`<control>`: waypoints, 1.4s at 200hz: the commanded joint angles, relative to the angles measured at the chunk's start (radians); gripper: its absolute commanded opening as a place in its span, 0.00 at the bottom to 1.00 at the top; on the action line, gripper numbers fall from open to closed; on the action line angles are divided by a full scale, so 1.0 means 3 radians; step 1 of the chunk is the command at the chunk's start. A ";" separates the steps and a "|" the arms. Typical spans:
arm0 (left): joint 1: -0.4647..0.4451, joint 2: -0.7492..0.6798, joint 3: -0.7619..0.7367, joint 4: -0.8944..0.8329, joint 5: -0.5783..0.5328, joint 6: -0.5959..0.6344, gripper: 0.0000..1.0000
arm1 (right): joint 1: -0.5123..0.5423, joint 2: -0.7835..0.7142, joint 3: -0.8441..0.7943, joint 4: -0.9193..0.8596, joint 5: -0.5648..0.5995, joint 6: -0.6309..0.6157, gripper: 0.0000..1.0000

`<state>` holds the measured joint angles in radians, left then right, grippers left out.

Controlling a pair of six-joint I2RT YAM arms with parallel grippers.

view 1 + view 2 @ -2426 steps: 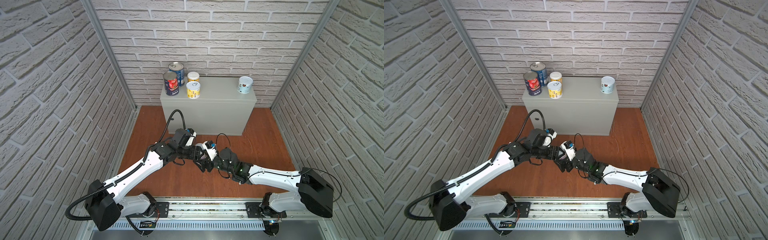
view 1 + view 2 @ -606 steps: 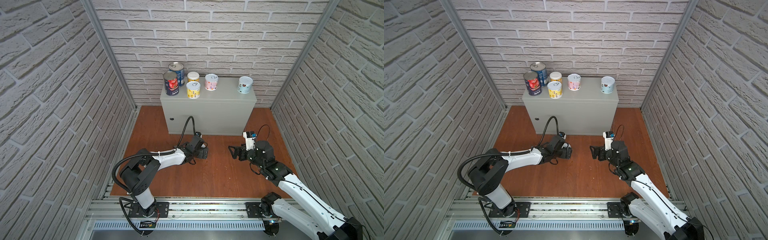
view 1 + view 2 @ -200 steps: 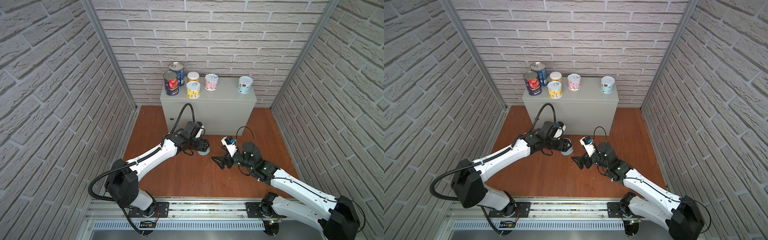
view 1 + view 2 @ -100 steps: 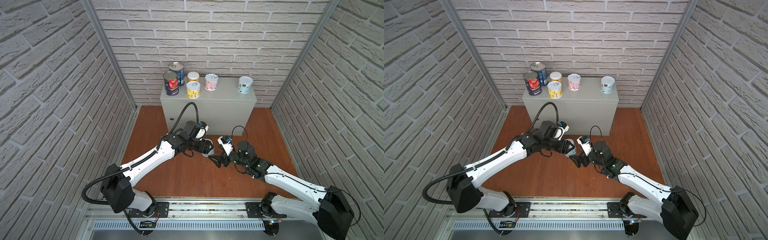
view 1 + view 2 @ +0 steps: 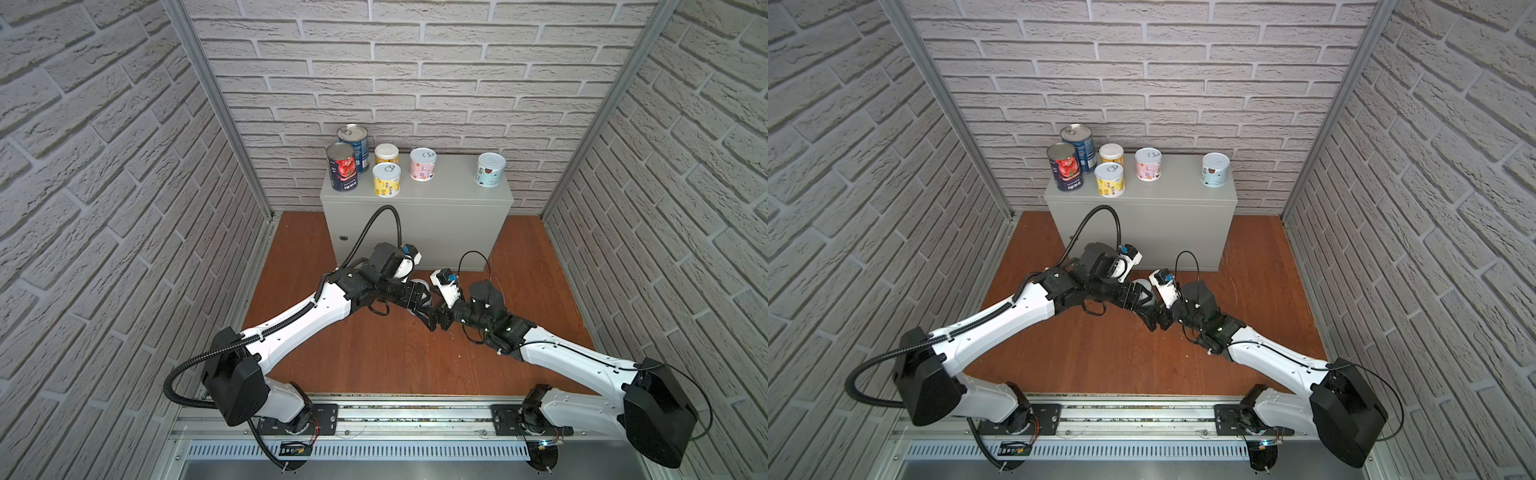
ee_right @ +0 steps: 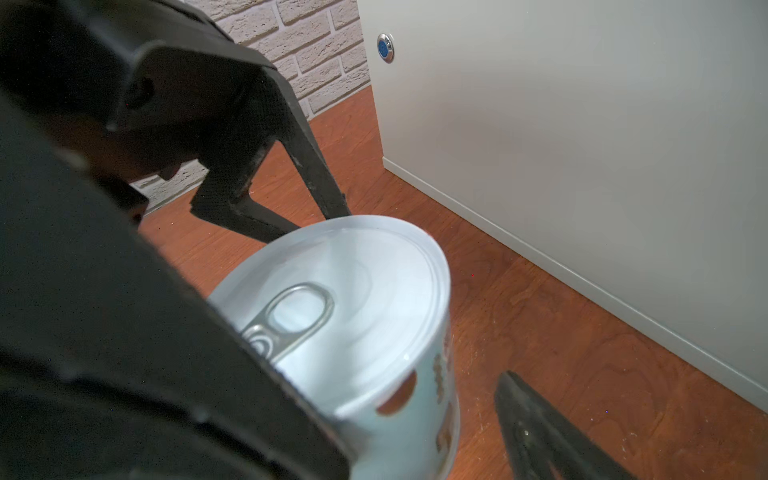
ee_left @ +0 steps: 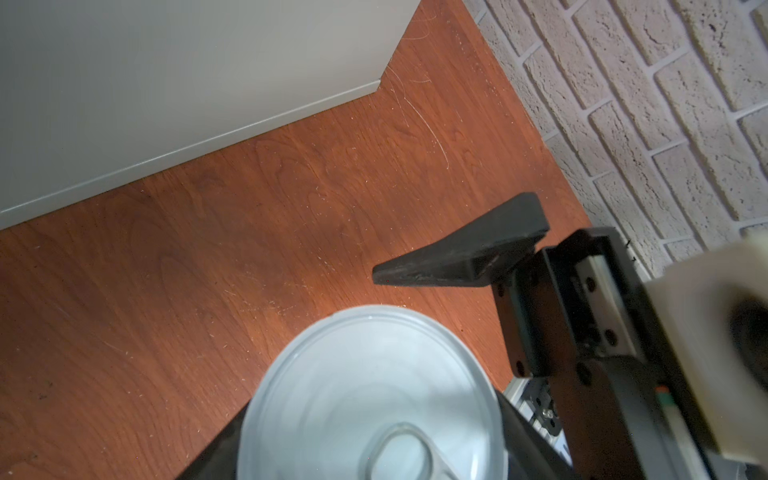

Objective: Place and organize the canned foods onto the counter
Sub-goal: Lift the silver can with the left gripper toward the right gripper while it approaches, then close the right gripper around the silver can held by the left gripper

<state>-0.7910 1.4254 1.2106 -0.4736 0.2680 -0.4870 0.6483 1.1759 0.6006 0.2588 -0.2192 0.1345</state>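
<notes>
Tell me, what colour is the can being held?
Pale blue can, white lid; best in right wrist view.

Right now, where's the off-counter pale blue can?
Pale blue can: mid-scene in a top view, in the left gripper over the floor before the counter; right gripper alongside.

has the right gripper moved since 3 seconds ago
Yes. The right gripper has shifted left, from near the right front corner of the grey cabinet to before its middle, up to the pale blue can in the left gripper.

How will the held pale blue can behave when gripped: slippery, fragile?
The can looks rigid, so it probably will not dent. Its smooth round wall may slip in a light grip. Laid sideways, it would likely roll.
</notes>
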 commanded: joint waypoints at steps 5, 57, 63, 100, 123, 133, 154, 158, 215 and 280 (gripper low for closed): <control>-0.0048 -0.0180 0.0009 0.0360 0.0204 -0.0018 0.58 | -0.0003 0.0032 0.0075 0.0344 0.0117 0.0071 0.92; -0.0054 -0.0149 -0.0032 0.0438 0.0312 -0.0090 0.58 | -0.0003 0.0091 0.0027 0.0546 0.0129 0.0177 0.83; -0.0054 -0.0149 -0.0036 0.0441 0.0310 -0.0094 0.58 | -0.0003 0.0084 0.0019 0.0565 0.0140 0.0193 0.83; -0.0053 -0.0133 -0.0078 0.0484 0.0305 -0.0126 0.58 | -0.0003 -0.0009 -0.0032 0.0679 0.0206 0.0310 0.80; -0.0053 -0.0119 -0.0085 0.0485 0.0279 -0.0121 0.61 | -0.0003 -0.0062 -0.0043 0.0700 0.0184 0.0346 0.75; -0.0056 -0.0126 -0.0091 0.0485 0.0260 -0.0120 0.66 | -0.0003 -0.0086 -0.0039 0.0692 0.0188 0.0368 0.74; -0.0056 -0.0148 -0.0108 0.0492 0.0202 -0.0120 0.81 | -0.0003 -0.0130 -0.0044 0.0670 0.0205 0.0380 0.73; -0.0052 -0.0155 -0.0113 0.0499 0.0194 -0.0120 0.83 | -0.0003 -0.0134 -0.0045 0.0662 0.0209 0.0380 0.73; -0.0048 -0.0161 -0.0125 0.0423 0.0005 -0.0206 0.98 | -0.0005 -0.0181 -0.0055 0.0623 0.0281 0.0425 0.70; -0.0048 -0.0189 -0.0123 0.0283 -0.0214 -0.0192 0.98 | -0.0009 -0.0196 -0.0030 0.0463 0.0477 0.0436 0.70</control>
<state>-0.7998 1.3960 1.1843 -0.3813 0.2405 -0.5465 0.6498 1.1553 0.5777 0.3218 -0.1097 0.2554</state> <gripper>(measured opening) 0.983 0.758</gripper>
